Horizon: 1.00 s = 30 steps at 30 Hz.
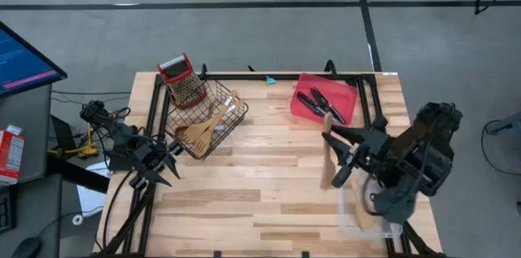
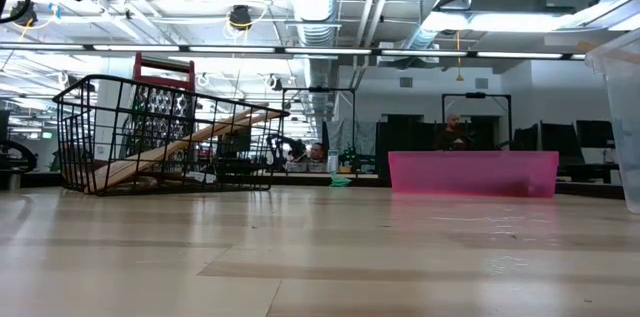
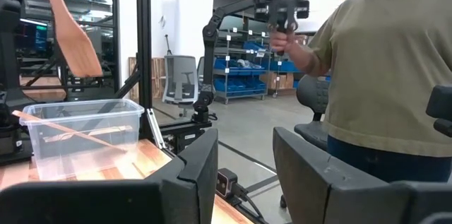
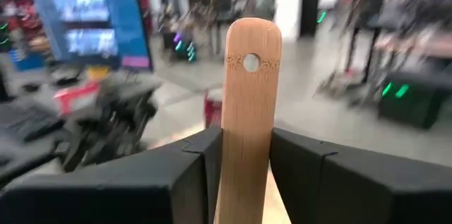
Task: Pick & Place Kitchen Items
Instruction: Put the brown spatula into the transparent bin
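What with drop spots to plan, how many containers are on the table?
3: black wire basket back left, red tray back right, clear bin front right, partly covered by the right arm.

1. The wire basket (image 1: pixel 207 115) is placed at the table's (image 1: pixel 244 201) back left, with wooden utensils (image 1: pixel 199 130) inside.
2. The tray (image 1: pixel 308 95) is set back right, knives (image 1: pixel 319 103) on it.
3. A spatula (image 1: pixel 328 154) is held by the right gripper (image 1: pixel 346 154) before the tray.
4. The left gripper (image 1: pixel 163 164) is found at the left edge.

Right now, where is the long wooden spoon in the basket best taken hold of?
Probably by its handle end: the wooden spoon slants up to the rim of the basket, and its head lies low behind the wire. Come from above with the free left gripper.
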Tool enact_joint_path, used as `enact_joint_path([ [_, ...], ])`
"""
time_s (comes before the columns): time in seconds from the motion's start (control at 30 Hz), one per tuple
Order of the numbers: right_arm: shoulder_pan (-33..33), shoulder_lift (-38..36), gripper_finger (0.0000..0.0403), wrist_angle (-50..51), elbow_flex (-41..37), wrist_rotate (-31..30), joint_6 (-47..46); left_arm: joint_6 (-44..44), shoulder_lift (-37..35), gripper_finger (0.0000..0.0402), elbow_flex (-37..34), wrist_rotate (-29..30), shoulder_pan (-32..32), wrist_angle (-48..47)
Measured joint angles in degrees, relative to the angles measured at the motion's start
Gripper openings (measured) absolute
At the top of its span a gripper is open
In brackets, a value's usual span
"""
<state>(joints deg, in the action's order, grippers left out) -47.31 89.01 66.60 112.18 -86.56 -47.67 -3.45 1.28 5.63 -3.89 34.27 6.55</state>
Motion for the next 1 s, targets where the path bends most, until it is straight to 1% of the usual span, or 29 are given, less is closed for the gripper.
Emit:
enact_joint_path([
  [0.1, 0.4, -0.6, 0.0102, 19.8, 0.0, 7.9, -23.2, 0.0, 0.0, 0.0117, 0.0, 0.0, 0.0, 0.0],
  [0.13, 0.9, -0.7, 0.0102, 23.9, -0.2, 10.9, -29.5, 0.0, 0.0, 0.0117, 0.0, 0.0, 0.0, 0.0],
  [0.17, 1.7, -0.8, 0.0102, 22.7, -1.2, 13.5, -30.8, 0.0, 0.0, 0.0117, 0.0, 0.0, 0.0, 0.0],
  [0.23, 3.4, -1.6, 0.0102, 20.0, -4.1, 17.9, -25.4, 0.0, 0.0, 0.0117, 0.0, 0.0, 0.0, 0.0],
  [0.27, 3.5, -1.6, 0.0102, 20.2, -4.8, 20.3, -25.7, 0.0, 0.0, 0.0117, 0.0, 0.0, 0.0, 0.0],
  [0.33, 4.7, -2.1, 0.0102, 23.9, -6.3, 24.4, -30.8, 0.0, 0.0, 0.0117, 0.0, 0.0, 0.0, 0.0],
  [0.47, 5.6, -3.2, 0.0102, 23.0, -13.5, 28.7, -34.1, 0.0, 0.0, 0.0117, 0.0, 0.0, 0.0, 0.0],
  [0.57, 6.3, -5.2, 0.0102, 23.4, -18.5, 29.9, -37.5, 0.0, 0.0, 0.0117, 0.0, 0.0, 0.0, 0.1],
  [0.67, 5.8, -7.8, 0.0102, 23.4, -24.3, 31.5, -40.7, 0.0, 0.0, 0.0117, 0.0, 0.0, 0.0, 0.1],
  [0.77, 5.5, -10.7, 0.0102, 23.4, -30.1, 31.4, -45.2, 0.0, 0.0, 0.0117, 0.0, 0.0, 0.0, 0.2],
  [1.0, 0.9, -15.2, 0.0102, 23.4, -42.2, 33.0, -56.9, 0.0, 0.0, 0.0117, 0.0, 0.0, 0.0, 0.5],
])
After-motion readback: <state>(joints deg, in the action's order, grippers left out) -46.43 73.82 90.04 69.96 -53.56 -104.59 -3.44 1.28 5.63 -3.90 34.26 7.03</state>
